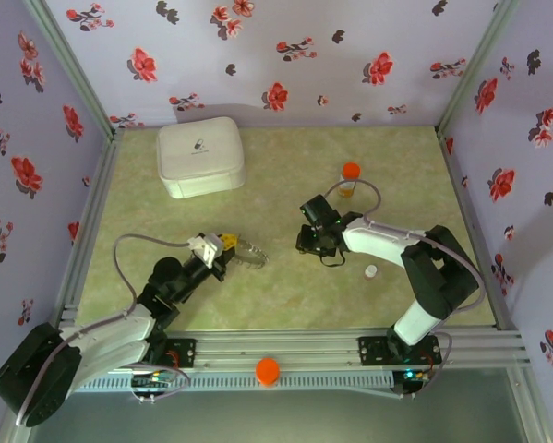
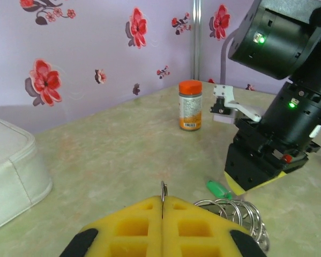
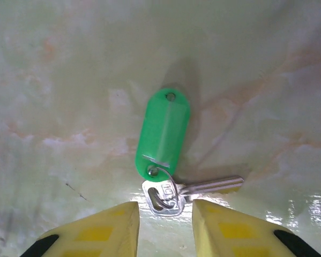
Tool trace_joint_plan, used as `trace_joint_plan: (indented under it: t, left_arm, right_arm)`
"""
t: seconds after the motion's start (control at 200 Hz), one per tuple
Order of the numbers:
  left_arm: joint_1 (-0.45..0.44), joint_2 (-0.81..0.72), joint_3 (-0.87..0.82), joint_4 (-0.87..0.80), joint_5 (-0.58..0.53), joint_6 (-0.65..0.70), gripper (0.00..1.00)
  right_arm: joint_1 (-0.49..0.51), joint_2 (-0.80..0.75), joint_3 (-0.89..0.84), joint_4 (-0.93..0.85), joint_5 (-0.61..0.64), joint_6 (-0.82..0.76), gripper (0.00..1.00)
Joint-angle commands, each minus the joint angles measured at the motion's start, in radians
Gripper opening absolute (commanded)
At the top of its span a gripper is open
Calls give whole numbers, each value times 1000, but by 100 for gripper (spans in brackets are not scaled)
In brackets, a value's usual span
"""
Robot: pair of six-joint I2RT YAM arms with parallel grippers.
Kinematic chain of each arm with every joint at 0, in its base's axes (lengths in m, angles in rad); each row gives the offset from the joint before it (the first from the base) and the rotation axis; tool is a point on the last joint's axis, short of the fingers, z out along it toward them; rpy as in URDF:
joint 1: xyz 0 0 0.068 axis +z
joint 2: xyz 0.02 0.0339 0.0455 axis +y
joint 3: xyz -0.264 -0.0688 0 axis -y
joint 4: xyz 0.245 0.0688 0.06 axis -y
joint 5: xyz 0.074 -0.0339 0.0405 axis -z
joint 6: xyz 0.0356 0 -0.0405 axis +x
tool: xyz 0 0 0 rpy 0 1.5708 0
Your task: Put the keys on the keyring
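Observation:
My left gripper (image 1: pixel 226 245) is shut on the keyring (image 1: pixel 251 255). In the left wrist view, its thin metal edge (image 2: pixel 163 190) stands pinched between the yellow pads, and its wire loops (image 2: pixel 245 213) hang to the right. A silver key (image 3: pixel 188 189) joined to a green plastic tag (image 3: pixel 163 130) lies flat on the table. My right gripper (image 3: pixel 165 217) points down over it, open, with one yellow finger (image 3: pixel 117 229) left of the key's head and the other to the right, neither touching. The green tag (image 2: pixel 218 188) also shows just beneath the right gripper (image 1: pixel 318 245).
An orange-capped bottle (image 1: pixel 349 178) stands behind the right gripper. A white zipped case (image 1: pixel 200 156) sits at the back left. A small white cap (image 1: pixel 370 271) lies just in front of the right forearm. An orange cap (image 1: pixel 268 370) rests on the front rail.

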Motion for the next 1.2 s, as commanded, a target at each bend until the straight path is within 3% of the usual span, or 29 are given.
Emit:
trace_joint_plan:
  t: [0.0,0.235,0.35,0.585,0.87,1.195]
  left_arm:
    - [6,13,30,60,39,-31,0]
    - [6,35,54,32,78,-49,0]
    - [4,36,61,27,85,-50,0]
    - [3,46,72,28,93,-48,0]
    - [4,40,73,20,95,-49,0]
    - [4,42,69,22,97,-46,0]
  right_arm:
    - [-1,6,-6,42,18,28,31]
    - [-1,13,-12,20,53,31,29]
    - [-1,-3,-15,-12,86,27,32]
    - [12,34,-13,28,26,38,22]
    - [14,38,-14,8,48,40,28]
    - [16,73,-8,49,4,49,21]
